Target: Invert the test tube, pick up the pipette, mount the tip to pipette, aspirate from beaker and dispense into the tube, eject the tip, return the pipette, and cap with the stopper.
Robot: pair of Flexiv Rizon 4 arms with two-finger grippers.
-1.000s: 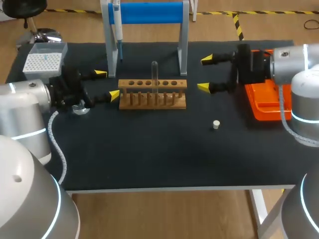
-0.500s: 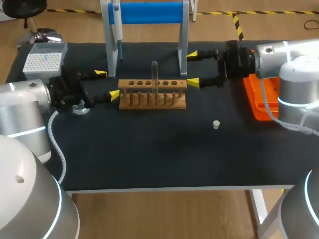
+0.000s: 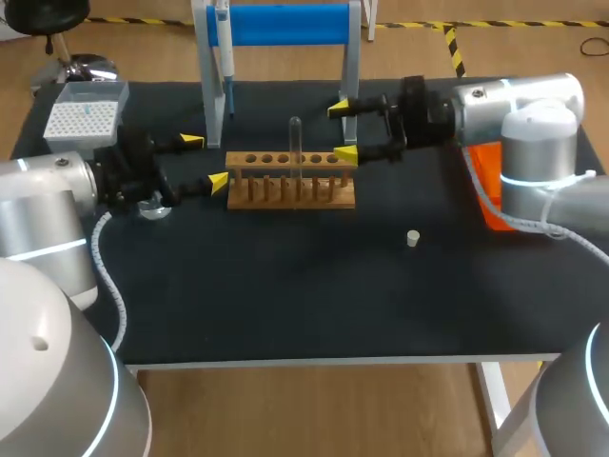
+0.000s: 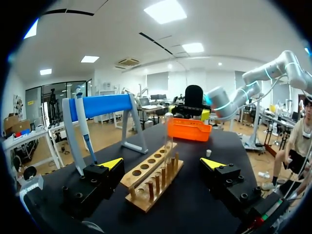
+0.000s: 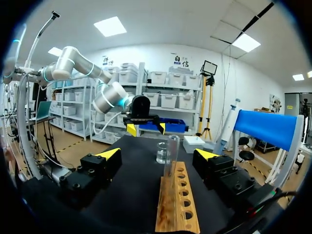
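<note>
Right gripper [image 3: 343,130], its yellow-tipped fingers spread wide and empty, hangs at the right end of the wooden rack [image 3: 290,178], where the test tube [image 3: 296,152] stands upright in a middle hole, untouched. Left gripper [image 3: 205,161], likewise parted and holding nothing, sits at the rack's opposite end, just beside the beaker [image 3: 152,207]. The pipette [image 3: 225,48] hangs on the blue stand [image 3: 285,24] behind the rack, while the white stopper [image 3: 412,238] lies apart on the black table [image 3: 285,295].
</note>
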